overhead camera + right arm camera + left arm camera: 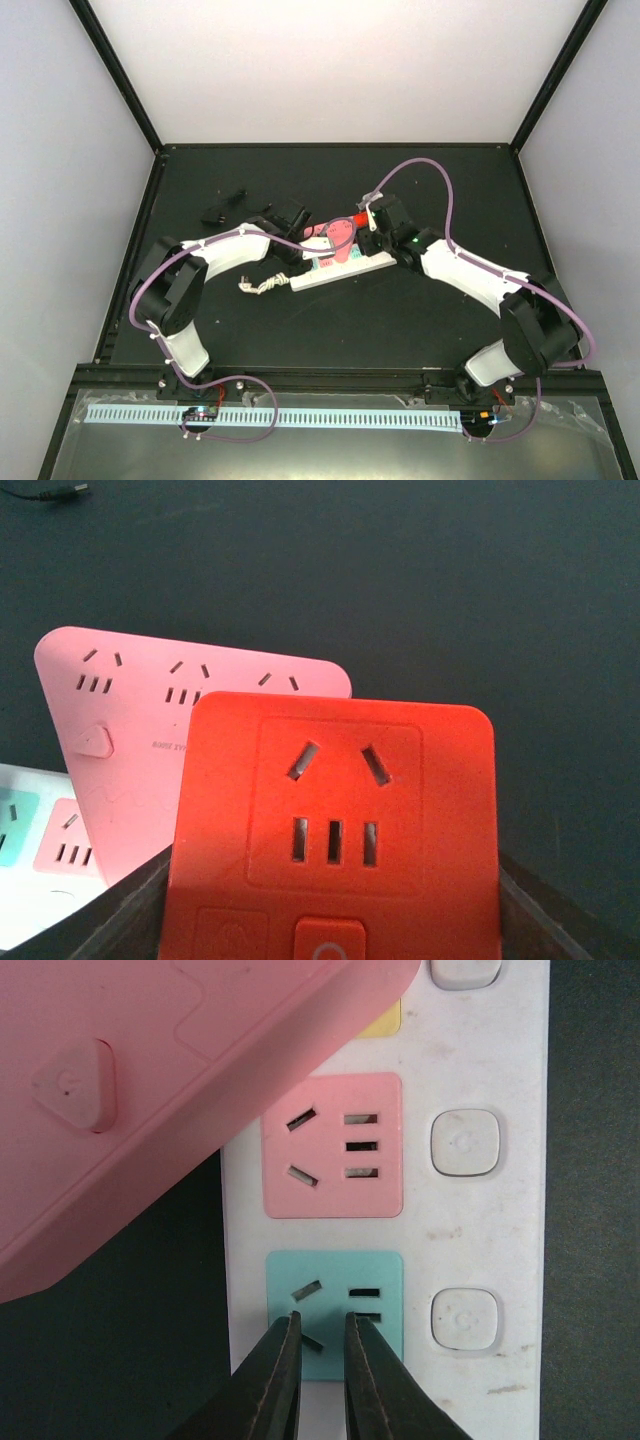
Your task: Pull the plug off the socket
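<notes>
Two grippers are over the middle of the black table (pixel 400 320), one at each side of the socket (pixel 345 265), which lies slantwise between my arms, its bundled white cord trailing off the end nearer my left arm.

My left gripper (pixel 322 1340) is pressed almost together, only a thin slit between its dark fingers (pixel 275 1380). The tips sit over the teal outlet (pixel 380 1290) of the strip, right at its slots; whether they touch the face I cannot tell. One outlet farther along is a pink face (pixel 330 1145), and beyond that a yellow one is mostly covered by a big pink adapter (pixel 150 1110) that stands tilted over the strip's edge.

My right gripper (pixel 335 920) is pinching the red plug (pixel 335 810), a square block with an outlet face turned towards my wrist camera. One dark finger lies against each of its side edges. The red plug stands just in front of the pink adapter, overlapping it, with the white strip showing low at the left. Whether its pins sit in anything is hidden.

A small black object (pixel 220 210) lies near the back left of the table, well apart from the strip.
</notes>
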`<state>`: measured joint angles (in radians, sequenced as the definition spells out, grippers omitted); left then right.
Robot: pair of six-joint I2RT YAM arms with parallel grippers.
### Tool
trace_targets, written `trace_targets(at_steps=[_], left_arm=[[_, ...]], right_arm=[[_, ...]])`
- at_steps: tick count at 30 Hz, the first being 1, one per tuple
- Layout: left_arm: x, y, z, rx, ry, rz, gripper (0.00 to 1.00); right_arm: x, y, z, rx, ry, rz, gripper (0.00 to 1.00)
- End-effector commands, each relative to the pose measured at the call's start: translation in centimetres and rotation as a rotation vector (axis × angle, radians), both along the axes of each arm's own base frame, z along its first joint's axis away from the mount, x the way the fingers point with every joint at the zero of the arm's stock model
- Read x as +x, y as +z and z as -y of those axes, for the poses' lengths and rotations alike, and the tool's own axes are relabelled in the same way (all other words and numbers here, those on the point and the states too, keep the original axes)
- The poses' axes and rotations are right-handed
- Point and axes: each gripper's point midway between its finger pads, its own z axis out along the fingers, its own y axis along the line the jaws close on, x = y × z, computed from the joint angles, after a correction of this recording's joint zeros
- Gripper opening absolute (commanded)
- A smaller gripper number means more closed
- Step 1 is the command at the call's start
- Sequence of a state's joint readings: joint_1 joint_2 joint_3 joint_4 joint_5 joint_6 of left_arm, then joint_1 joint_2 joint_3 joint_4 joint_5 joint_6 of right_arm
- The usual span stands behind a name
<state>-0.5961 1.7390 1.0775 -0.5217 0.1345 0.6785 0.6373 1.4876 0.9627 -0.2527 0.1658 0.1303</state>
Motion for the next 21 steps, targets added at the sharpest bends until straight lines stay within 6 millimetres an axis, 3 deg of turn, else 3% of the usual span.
trace_targets(at_steps=[1, 6, 10, 16, 21], left_arm=[[-3.0, -4.0, -2.0, 0.116, -0.001, -0.141, 0.14], [-3.1, -3.6, -1.9, 0.109, 0.004, -0.145, 0.14], [-2.9, -2.1, -1.7, 0.082, 0.016, -0.134, 0.15], [-2.3, 1.7, -1.1, -0.003, 0.044, -0.106, 0.21], [-2.0, 5.5, -0.7, -0.081, 0.053, -0.058, 0.33]], right_arm=[[1.1, 2.4, -0.4, 0.056, -0.005, 0.058, 0.23], [1.4, 2.7, 0.5, 0.056, -0.024, 0.057, 0.23], [1.6, 3.6, 1.5, 0.08, -0.037, 0.053, 0.23], [2.1, 5.9, 2.2, 0.111, -0.044, 0.078, 0.24], [2.5, 8.5, 2.2, 0.149, -0.04, 0.107, 0.24]])
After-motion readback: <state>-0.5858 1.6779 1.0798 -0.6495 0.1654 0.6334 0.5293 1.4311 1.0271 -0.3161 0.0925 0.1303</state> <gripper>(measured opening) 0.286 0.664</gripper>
